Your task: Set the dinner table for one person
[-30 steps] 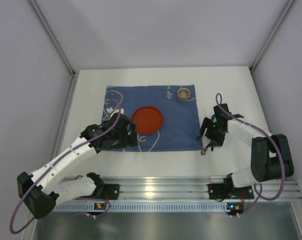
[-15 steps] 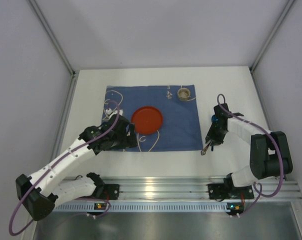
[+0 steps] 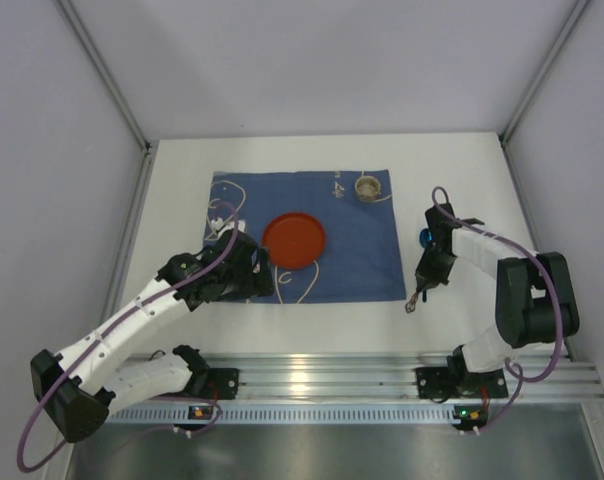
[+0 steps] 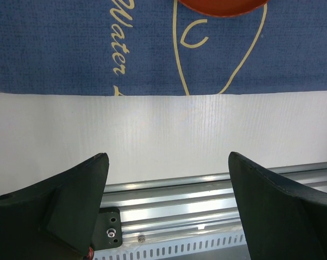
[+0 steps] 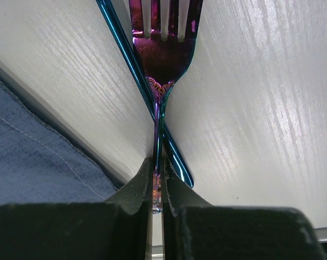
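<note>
Your right jaws are pinched shut on the handle of the fork (image 5: 162,54), which crosses a thin blue utensil (image 5: 132,65) on the white worktop (image 3: 462,170), just right of the blue mat (image 3: 357,255). Your left jaws stand wide and empty over the worktop's near strip, beside the mat's edge.

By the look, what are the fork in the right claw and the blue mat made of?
The fork looks like polished metal with an iridescent purple-to-teal finish. It has sharp, glossy highlights and a thin, rigid neck. The colour is probably a coating, though that can't be confirmed. The blue mat looks like matte woven cloth, with a visible weave grain and a stitched line near its edge.
</note>
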Motion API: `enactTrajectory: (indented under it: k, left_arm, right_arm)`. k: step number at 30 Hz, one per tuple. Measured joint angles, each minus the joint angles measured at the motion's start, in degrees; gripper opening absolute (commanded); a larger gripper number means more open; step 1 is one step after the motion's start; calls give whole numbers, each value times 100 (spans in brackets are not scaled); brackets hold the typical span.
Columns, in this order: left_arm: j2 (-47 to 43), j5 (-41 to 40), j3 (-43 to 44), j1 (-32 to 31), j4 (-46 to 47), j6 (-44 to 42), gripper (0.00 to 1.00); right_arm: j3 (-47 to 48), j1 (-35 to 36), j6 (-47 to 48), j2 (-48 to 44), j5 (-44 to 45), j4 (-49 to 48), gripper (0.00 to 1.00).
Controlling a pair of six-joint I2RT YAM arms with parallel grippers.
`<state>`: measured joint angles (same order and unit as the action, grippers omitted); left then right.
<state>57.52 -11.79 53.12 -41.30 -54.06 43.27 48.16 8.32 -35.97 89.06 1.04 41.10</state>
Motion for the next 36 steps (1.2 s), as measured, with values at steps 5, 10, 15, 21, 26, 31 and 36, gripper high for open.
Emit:
enactTrajectory:
  k: [5, 10, 15, 21, 26, 31, 36]
  left_arm:
    - [140, 42, 79, -24, 0, -175, 97]
    - [881, 39, 979, -326, 94, -588, 94]
    - [1591, 345, 1882, -730, 688, -970, 92]
    - [1952, 1663, 1805, -822, 2302, -1016, 92]
    - [1965, 2470, 1379, -824, 3648, -750, 93]
    - [1980, 2839, 1091, -824, 4422, -452, 93]
    - [1989, 2914, 846, -824, 4830, -280, 89]
  right_arm:
    - [109, 20, 33, -26, 138, 149, 0]
    - [743, 195, 85, -72, 789, 754, 0]
    - [1888, 833, -22, -544, 990, 1331, 0]
    - [2640, 1534, -422, -1117, 822, 1829, 0]
    - [2931, 2035, -957, -1213, 393, 2133, 0]
    - [3399, 2540, -1311, -1084, 37, 2221, 0]
    - [3589, 2638, -1530, -1005, -291, 2216, 0]
